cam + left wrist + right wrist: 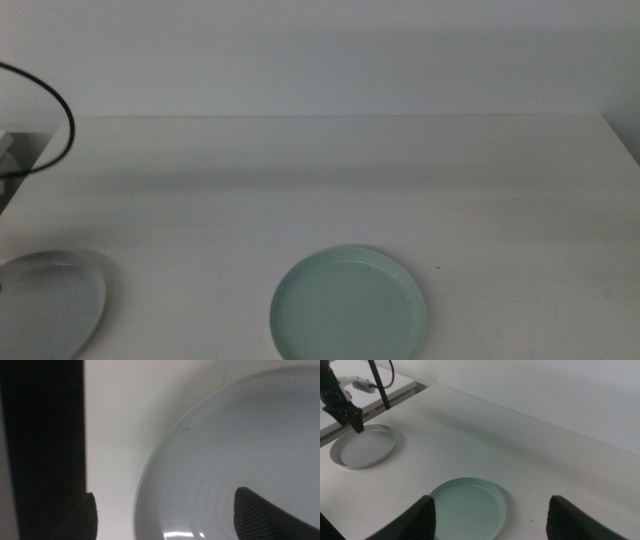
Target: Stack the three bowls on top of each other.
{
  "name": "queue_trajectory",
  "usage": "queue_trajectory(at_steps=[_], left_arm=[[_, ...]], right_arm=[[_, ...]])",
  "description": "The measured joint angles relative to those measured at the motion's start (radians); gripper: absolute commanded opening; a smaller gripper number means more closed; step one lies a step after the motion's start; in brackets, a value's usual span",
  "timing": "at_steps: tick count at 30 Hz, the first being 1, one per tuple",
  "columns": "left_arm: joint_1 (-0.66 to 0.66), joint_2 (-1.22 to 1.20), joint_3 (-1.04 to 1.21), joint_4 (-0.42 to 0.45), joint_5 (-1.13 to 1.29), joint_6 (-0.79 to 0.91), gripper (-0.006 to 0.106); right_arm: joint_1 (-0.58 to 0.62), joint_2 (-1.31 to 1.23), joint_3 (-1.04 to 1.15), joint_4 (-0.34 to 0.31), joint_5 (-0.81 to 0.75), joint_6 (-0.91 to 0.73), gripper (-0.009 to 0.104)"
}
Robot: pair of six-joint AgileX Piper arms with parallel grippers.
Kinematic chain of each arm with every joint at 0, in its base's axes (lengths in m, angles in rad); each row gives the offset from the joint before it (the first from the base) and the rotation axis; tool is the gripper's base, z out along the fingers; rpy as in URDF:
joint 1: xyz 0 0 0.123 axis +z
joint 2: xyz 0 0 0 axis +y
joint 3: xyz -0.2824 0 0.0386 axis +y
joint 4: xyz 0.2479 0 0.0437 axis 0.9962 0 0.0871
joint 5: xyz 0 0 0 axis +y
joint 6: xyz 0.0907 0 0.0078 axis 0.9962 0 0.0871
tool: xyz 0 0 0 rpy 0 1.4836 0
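- The grey bowl point(48, 303) lies flat on the desk point(330, 190) at the near left corner of the middle view, partly cut by the picture's edge.
- The mint bowl point(349, 305) lies flat at near centre, well apart from the grey one, with bare desk between them.
- Only two bowls show; the white one is in none of the views, so where it lies cannot be told.
- The left hand point(165, 512) is at the grey bowl: its wrist view shows the jaws apart, one over the bowl's inside, the other outside the rim beside a dark edge.
- The right wrist view confirms it: the left hand point(356, 424) reaches down to the far rim of the grey bowl point(364, 446), seemingly straddling it; whether it touches is unclear.
- The right hand point(490, 515) waits high above the near desk, jaws wide apart and holding nothing, looking down on the mint bowl point(467, 509).
- Step in hand, by my reading: the first pick, the left hand setting up a rim grasp on the grey bowl. Nothing is stacked yet.
- The next move calls for closing the jaws squarely on the low rim, lifting the bowl level, then carrying it across to sit centred on the mint bowl.
- The rim is low and thin, so a shallow or skewed pinch may slip or tip the bowl.
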Motion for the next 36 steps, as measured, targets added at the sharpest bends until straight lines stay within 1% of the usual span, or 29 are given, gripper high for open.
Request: queue_trajectory(at_steps=[4,7,10,13,15,16,22,25,28,31,36], left_arm=[[0.000,0.068,0.000,0.000,-0.005,0.000,0.083],[0.000,0.102,-0.004,0.005,-0.009,0.000,0.070],[0.000,0.109,-0.013,0.004,-0.006,0.000,0.048],[0.000,0.109,-0.013,-0.001,0.004,0.000,0.019],[0.000,0.109,-0.015,0.004,0.010,0.001,-0.003],[0.001,0.109,-0.016,0.007,0.014,0.000,-0.005],[0.001,0.108,-0.044,0.000,0.084,-0.038,-0.005],[-0.003,0.087,-0.086,-0.038,0.154,-0.056,-0.005],[-0.035,0.041,-0.147,-0.103,0.222,-0.060,-0.005],[-0.106,0.001,-0.202,-0.164,0.260,-0.069,-0.005],[-0.317,-0.024,-0.272,-0.196,0.276,-0.149,-0.005]], right_arm=[[0.000,0.000,0.000,-0.001,0.000,0.000,0.059],[0.000,0.000,0.000,-0.003,0.000,0.000,0.059],[0.000,0.000,0.000,-0.004,0.000,0.000,0.059],[0.000,0.000,0.000,-0.004,0.000,0.000,0.059],[0.000,0.000,0.000,-0.004,0.000,0.000,0.059],[0.000,0.000,0.000,-0.004,0.000,0.000,0.059],[0.000,0.000,0.000,-0.004,0.000,0.000,0.059],[0.000,0.000,0.000,-0.004,0.000,0.000,0.059],[0.000,0.000,0.000,-0.004,0.000,0.000,0.059],[0.000,0.000,0.000,-0.004,0.000,0.000,0.059],[0.000,0.000,0.000,-0.004,0.000,0.000,0.059]])
